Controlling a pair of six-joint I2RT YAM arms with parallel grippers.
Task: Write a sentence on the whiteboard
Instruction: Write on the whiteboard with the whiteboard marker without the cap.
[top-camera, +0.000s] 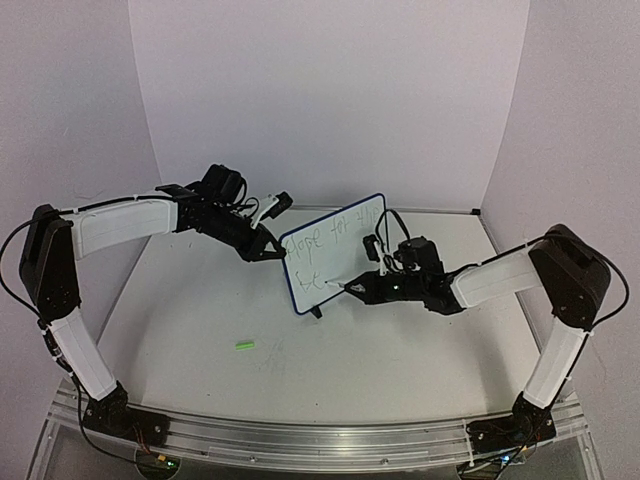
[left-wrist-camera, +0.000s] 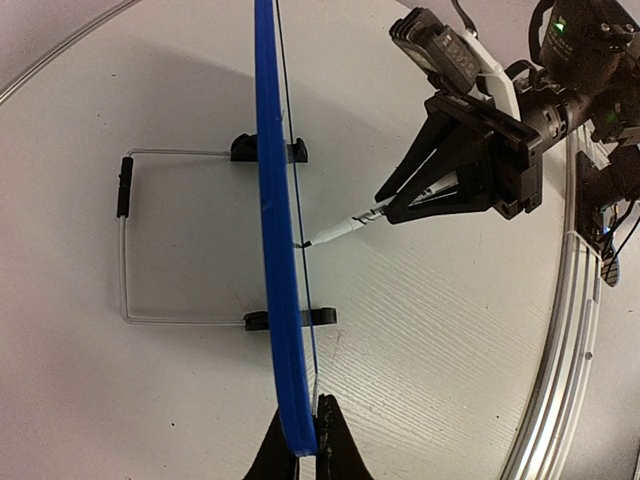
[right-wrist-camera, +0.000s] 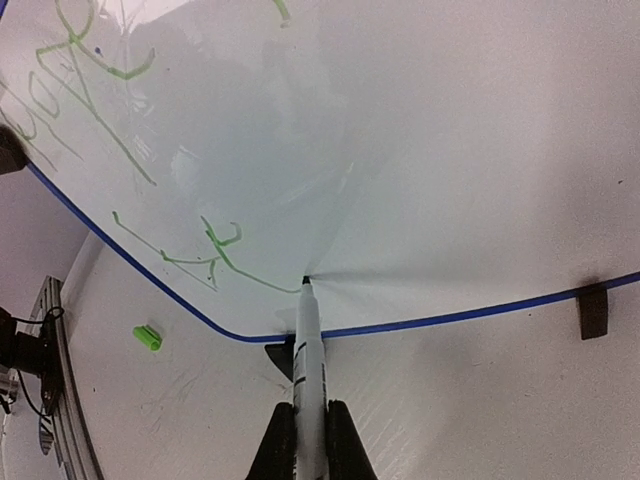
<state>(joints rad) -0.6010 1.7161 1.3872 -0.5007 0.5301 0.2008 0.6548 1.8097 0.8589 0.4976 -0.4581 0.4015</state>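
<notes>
Whiteboard (top-camera: 333, 253) — upright on wire stand (left-wrist-camera: 122, 250) at centre of table (top-camera: 400, 360), green writing on its face.
Left gripper (top-camera: 270, 252) — at the board's 9 o'clock, closed tight on the blue rim.
Right gripper (top-camera: 357, 288) — at 4 o'clock, clamped round marker (right-wrist-camera: 308, 335), tip touching the board low down.
Green cap (top-camera: 245, 345) — on the table, 8 o'clock of the board.

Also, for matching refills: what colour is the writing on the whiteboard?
Green writing, clearest in right wrist view.

the green writing (top-camera: 325, 235) on the whiteboard (top-camera: 340, 265) is too small to read for sure from above; the right wrist view cuts it off at top and left.
</notes>
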